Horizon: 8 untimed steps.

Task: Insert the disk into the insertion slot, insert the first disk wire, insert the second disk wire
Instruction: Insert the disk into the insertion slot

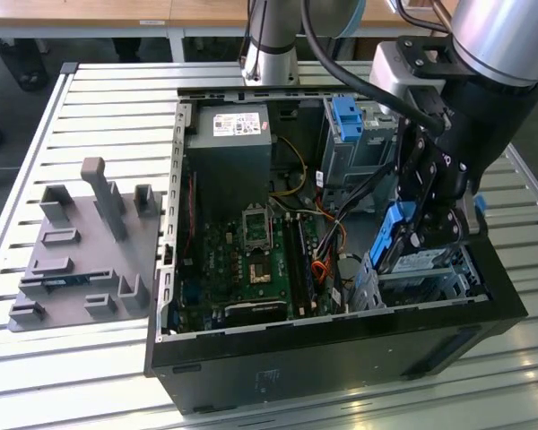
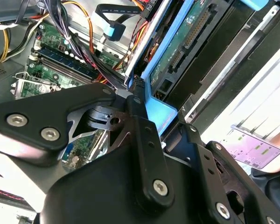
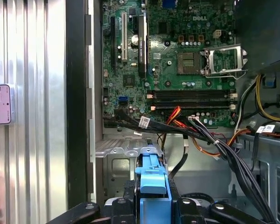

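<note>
End effector held the disk pinched by its blue carrier edge above the insertion slot; likely rigid, fragile.

Green motherboard, grey power supply inside case; grey fixture plate outside.

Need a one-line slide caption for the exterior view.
Claw grips the blue-framed disk, tilted on end over the slot in the open PC case, beside the motherboard.

A robotics lab: open computer case on a slatted metal workbench
</note>
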Each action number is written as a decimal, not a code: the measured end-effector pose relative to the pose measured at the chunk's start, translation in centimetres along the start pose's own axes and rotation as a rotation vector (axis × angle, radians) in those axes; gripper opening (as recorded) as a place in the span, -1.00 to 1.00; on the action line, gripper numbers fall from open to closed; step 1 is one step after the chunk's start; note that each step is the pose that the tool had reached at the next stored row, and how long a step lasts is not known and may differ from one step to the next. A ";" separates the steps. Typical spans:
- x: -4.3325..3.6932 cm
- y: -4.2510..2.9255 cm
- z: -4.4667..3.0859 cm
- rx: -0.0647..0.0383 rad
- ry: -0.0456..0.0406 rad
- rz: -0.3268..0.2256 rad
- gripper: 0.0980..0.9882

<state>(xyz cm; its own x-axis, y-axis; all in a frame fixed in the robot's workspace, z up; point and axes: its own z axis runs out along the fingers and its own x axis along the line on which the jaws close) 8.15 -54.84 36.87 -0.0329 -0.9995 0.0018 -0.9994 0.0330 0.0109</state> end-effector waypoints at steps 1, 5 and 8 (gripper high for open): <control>0.00 0.00 0.07 0.000 0.0000 0.000 -0.40; 0.00 0.00 0.32 0.000 0.0001 0.000 -0.40; 0.00 -0.01 0.47 0.000 0.0002 0.000 -0.37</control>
<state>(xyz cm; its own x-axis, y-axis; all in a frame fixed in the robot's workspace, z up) 8.15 -54.84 36.40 -0.0330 -0.9995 0.0020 -0.9994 0.0330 0.0109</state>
